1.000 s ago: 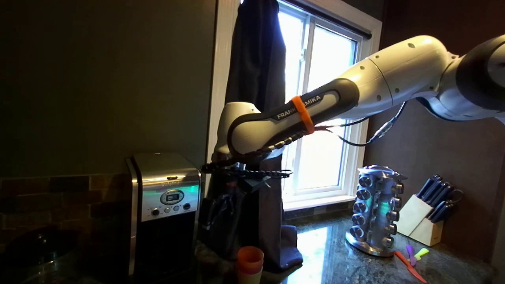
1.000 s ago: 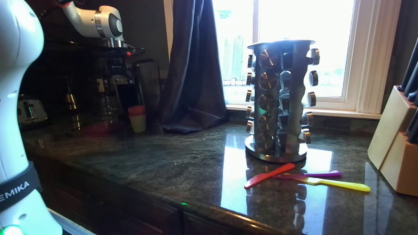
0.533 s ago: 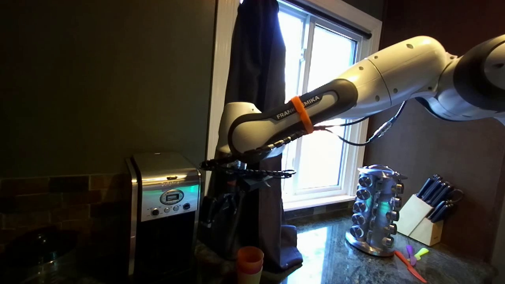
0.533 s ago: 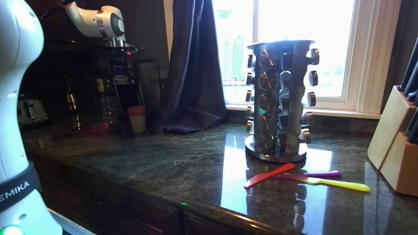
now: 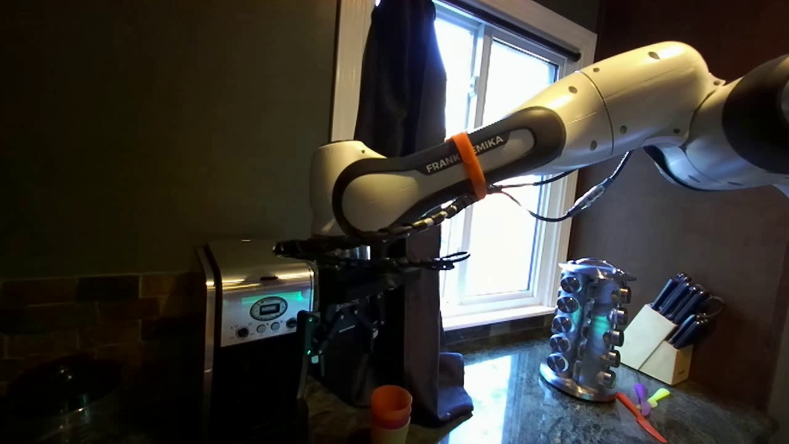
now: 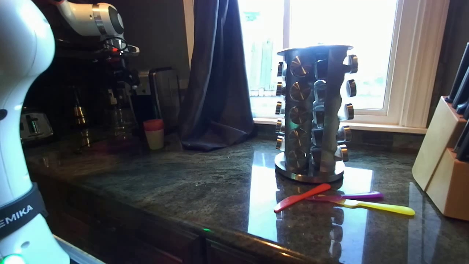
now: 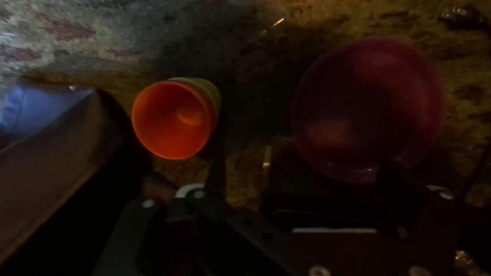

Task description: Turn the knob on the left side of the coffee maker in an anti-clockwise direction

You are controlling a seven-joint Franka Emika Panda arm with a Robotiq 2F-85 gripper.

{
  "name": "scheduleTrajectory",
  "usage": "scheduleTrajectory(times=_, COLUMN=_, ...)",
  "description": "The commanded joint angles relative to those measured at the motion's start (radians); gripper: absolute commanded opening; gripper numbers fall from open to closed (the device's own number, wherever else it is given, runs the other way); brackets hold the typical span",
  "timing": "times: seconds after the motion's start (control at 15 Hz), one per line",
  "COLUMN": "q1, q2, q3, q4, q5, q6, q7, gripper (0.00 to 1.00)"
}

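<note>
The coffee maker (image 5: 231,370) stands upright against the wall in an exterior view. Its silver front has a glowing oval display (image 5: 269,308). The left knob (image 5: 243,332) is small, dark and uncovered. A second dark knob (image 5: 291,322) sits at the right of the panel, near my gripper's finger. My gripper (image 5: 342,339) points down at the coffee maker's front right edge; whether it touches cannot be told. In the wrist view my gripper's fingers (image 7: 303,172) are dark and spread wide, with nothing seen between them. The coffee maker cannot be made out there.
Stacked orange cups (image 7: 171,120) and a dark red bowl (image 7: 368,107) stand on the counter below my gripper. A dark curtain (image 5: 425,370) hangs beside the coffee maker. A spice rack (image 6: 311,110), plastic knives (image 6: 302,198) and a knife block (image 6: 436,157) stand farther along.
My arm barely moves at first, then swings left and slightly up in an exterior view. The gripper has turned and come from before the curtain to the coffee maker's right edge.
</note>
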Motion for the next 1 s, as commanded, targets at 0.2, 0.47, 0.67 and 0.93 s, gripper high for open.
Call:
scheduleTrajectory(times=0.2, q1=0.159, q2=0.232, q3=-0.036, q4=0.368, q5=-0.233, q6=-0.446, q7=0.179, gripper=1.0)
scheduleTrajectory(times=0.47, q1=0.243, q2=0.388, q3=-0.09, q4=0.568, q5=-0.311, q6=-0.696, q7=0.092, gripper=1.0)
scheduleTrajectory(times=0.67, q1=0.285, q2=0.5, q3=-0.099, q4=0.72, q5=-0.376, q6=-0.802, q7=0.014, gripper=1.0)
scheduleTrajectory(times=0.93, q1=0.359, q2=0.617, q3=-0.117, q4=0.909, q5=-0.466, q6=-0.848, q7=-0.072, gripper=1.0)
